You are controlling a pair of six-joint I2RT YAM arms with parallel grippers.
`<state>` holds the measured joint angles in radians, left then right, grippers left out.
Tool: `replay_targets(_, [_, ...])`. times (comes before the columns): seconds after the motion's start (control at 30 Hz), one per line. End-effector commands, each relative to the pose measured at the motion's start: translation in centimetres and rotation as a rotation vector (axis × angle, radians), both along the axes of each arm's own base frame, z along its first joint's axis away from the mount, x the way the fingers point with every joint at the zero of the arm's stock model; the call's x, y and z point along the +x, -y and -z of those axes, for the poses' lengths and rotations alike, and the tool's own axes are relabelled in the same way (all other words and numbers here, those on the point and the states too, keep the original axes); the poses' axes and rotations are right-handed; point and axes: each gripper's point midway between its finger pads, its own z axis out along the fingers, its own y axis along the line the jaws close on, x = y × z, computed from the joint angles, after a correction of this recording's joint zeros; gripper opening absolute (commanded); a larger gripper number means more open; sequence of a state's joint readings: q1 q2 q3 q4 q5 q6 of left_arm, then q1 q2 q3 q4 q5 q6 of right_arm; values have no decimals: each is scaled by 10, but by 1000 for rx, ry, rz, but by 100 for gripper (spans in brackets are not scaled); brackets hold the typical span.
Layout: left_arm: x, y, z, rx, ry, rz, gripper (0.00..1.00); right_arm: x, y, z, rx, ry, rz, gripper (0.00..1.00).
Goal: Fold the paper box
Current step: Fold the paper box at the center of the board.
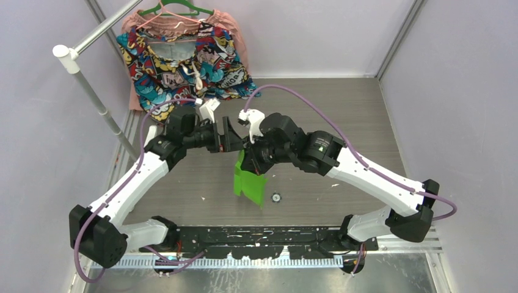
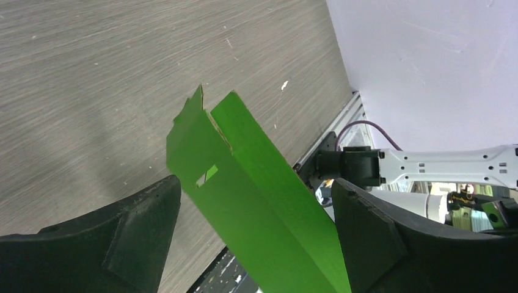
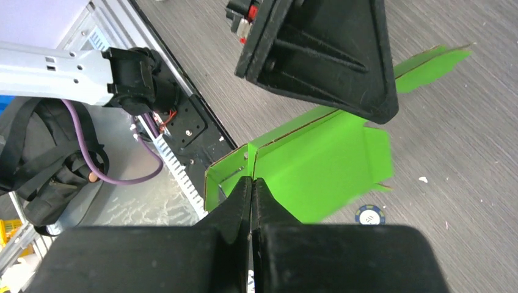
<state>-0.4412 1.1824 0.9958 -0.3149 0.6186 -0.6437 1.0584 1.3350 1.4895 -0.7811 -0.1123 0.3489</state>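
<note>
Folding has begun but looks far from done. The bright lime-green thin card paper box [image 1: 250,183] is not a box yet: it is a bent sheet with one long crease, with flaps sticking out and a small slot that has nothing pushed into it. It is up off the grey wood-look desk [image 1: 342,110] and hangs down below the right hand [image 3: 251,180]. That black two-finger hand is clenched tight on the near edge of the card, right by a crease. The left hand [image 2: 256,182] is spread wide, and the long green strip of the card runs up between its two black fingers [image 2: 153,213]. It does not look like it is squeezing the card, but low down on one side I cannot tell if a finger touches it. A small round blue and white disc [image 3: 369,215] lies on the desk just under the card, below the right hand. I think most of the job is left: the sides must be stood up, the tabs tucked into the slots, and the ends closed.
</note>
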Motion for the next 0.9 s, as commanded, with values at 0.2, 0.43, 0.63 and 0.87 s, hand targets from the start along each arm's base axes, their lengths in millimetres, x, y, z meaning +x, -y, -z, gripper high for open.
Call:
replay_targets(0.2, [8, 1, -25, -45, 64, -32, 85, 9, -29, -46, 140, 104, -21, 1])
replay_targets(0.43, [-3, 16, -39, -117, 58, 47, 84, 11, -36, -42, 127, 127, -25, 1])
replay_targets(0.63, [-13, 22, -48, -166, 53, 101, 85, 14, -41, -37, 99, 163, -21, 1])
replay_targets(0.87, [-19, 30, -56, -206, 41, 147, 85, 21, -47, -26, 45, 206, -4, 1])
